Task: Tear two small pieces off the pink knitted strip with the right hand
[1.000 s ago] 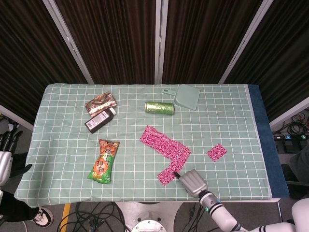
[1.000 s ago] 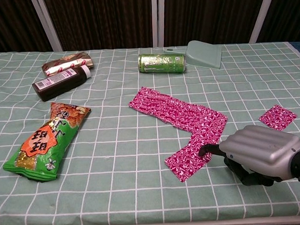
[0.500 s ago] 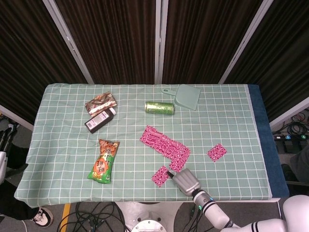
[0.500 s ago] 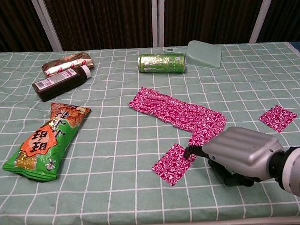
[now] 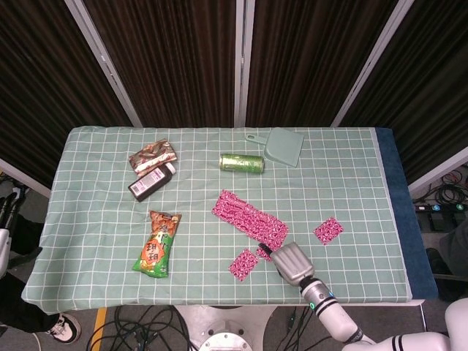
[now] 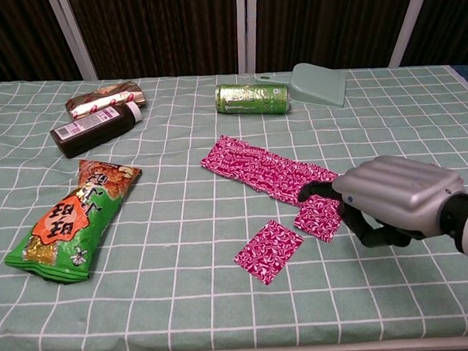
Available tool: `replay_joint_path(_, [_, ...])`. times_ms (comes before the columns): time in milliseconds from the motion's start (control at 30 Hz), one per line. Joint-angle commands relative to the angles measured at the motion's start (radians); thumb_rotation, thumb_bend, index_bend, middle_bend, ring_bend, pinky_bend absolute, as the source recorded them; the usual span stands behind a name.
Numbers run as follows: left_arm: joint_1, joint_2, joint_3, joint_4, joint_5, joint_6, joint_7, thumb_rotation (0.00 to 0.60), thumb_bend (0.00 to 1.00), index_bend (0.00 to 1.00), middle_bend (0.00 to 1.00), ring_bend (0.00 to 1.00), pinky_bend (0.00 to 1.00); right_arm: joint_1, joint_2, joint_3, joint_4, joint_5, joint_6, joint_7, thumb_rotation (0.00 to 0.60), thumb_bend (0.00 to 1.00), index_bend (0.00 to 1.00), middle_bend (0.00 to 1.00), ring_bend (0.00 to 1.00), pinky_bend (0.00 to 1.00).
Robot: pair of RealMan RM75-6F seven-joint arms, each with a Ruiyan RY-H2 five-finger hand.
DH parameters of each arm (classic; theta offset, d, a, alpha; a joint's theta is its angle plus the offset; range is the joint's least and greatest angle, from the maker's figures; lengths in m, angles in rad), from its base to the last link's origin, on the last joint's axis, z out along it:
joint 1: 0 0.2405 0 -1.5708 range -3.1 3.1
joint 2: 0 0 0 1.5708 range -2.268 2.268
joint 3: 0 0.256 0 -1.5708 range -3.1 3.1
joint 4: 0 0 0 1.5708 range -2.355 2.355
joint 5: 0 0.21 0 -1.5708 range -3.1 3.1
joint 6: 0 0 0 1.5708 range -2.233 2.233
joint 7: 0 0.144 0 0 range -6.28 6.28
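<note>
Dark curtains hang behind the counter (image 5: 95, 278) with its green checked cloth. From the head view, the pink strip (image 5: 248, 217) lies mid-counter, one torn piece (image 5: 242, 264) near the front edge, another piece (image 5: 328, 230) toward the right edge. From the chest view, the right hand (image 6: 396, 196) is moving just above the strip's near end, a dark fingertip (image 6: 306, 192) over it; I cannot tell whether the fingers pinch it
</note>
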Motion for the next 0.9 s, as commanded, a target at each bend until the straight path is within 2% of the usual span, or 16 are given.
replay_joint_path(33, [-0.001,-0.002,0.001,-0.001,0.000,-0.001,0.005,0.600,0.09,0.06,0.00,0.00,0.09,-0.055,0.073,0.009,0.003,-0.125,0.076,0.143,0.600,1.00,0.16,0.93,0.89,0.79])
replay_joint_path(167, [-0.003,-0.006,0.001,-0.004,0.001,-0.005,0.015,0.600,0.09,0.06,0.00,0.00,0.09,-0.127,0.127,0.019,0.095,-0.290,0.199,0.352,0.600,0.99,0.18,0.92,0.86,0.79])
replay_joint_path(233, [-0.003,-0.009,0.003,-0.007,0.001,-0.006,0.020,0.600,0.09,0.06,0.00,0.00,0.09,-0.165,0.151,0.020,0.160,-0.368,0.277,0.441,0.600,0.82,0.20,0.88,0.83,0.79])
replay_joint_path(300, [-0.003,-0.011,0.004,-0.011,0.001,-0.008,0.028,0.600,0.09,0.06,0.00,0.00,0.09,-0.201,0.181,0.016,0.214,-0.423,0.342,0.509,0.600,0.51,0.21,0.77,0.74,0.75])
replay_joint_path(333, [-0.004,-0.012,0.005,-0.014,0.001,-0.009,0.031,0.600,0.09,0.06,0.00,0.00,0.09,-0.217,0.203,0.011,0.233,-0.436,0.362,0.527,0.600,0.43,0.21,0.72,0.69,0.73])
replay_joint_path(400, [-0.004,-0.012,0.006,-0.019,0.001,-0.011,0.040,0.600,0.09,0.06,0.00,0.00,0.09,-0.242,0.250,-0.001,0.247,-0.443,0.371,0.554,0.600,0.24,0.21,0.55,0.51,0.61])
replay_joint_path(433, [-0.004,-0.012,0.007,-0.021,0.001,-0.011,0.043,0.600,0.09,0.06,0.00,0.00,0.09,-0.253,0.272,-0.006,0.246,-0.436,0.369,0.560,0.600,0.19,0.21,0.48,0.43,0.55])
replay_joint_path(467, [-0.005,-0.012,0.007,-0.023,0.001,-0.011,0.046,0.600,0.09,0.06,0.00,0.00,0.09,-0.264,0.294,-0.011,0.241,-0.425,0.363,0.563,0.600,0.13,0.18,0.36,0.28,0.43])
replay_joint_path(533, [-0.005,-0.012,0.008,-0.029,0.002,-0.013,0.052,0.600,0.09,0.06,0.00,0.00,0.09,-0.286,0.340,-0.017,0.229,-0.399,0.351,0.561,0.600,0.09,0.11,0.19,0.10,0.24])
replay_joint_path(567, [-0.006,-0.012,0.008,-0.033,0.000,-0.015,0.057,0.600,0.09,0.06,0.00,0.00,0.09,-0.295,0.354,-0.019,0.228,-0.391,0.349,0.563,0.600,0.09,0.07,0.13,0.04,0.15])
replay_joint_path(600, [-0.007,-0.012,0.009,-0.036,-0.001,-0.018,0.062,0.600,0.09,0.06,0.00,0.00,0.09,-0.308,0.366,-0.018,0.234,-0.384,0.351,0.569,0.600,0.09,0.04,0.07,0.01,0.08])
replay_joint_path(667, [-0.008,-0.014,0.011,-0.038,-0.003,-0.024,0.068,0.600,0.09,0.06,0.00,0.00,0.09,-0.325,0.376,-0.018,0.253,-0.381,0.353,0.584,0.600,0.09,0.01,0.02,0.00,0.01])
replay_joint_path(900, [-0.005,-0.026,0.017,-0.030,-0.005,-0.027,0.069,0.600,0.09,0.06,0.00,0.00,0.09,-0.367,0.383,0.004,0.310,-0.326,0.309,0.603,0.600,0.09,0.00,0.00,0.00,0.00])
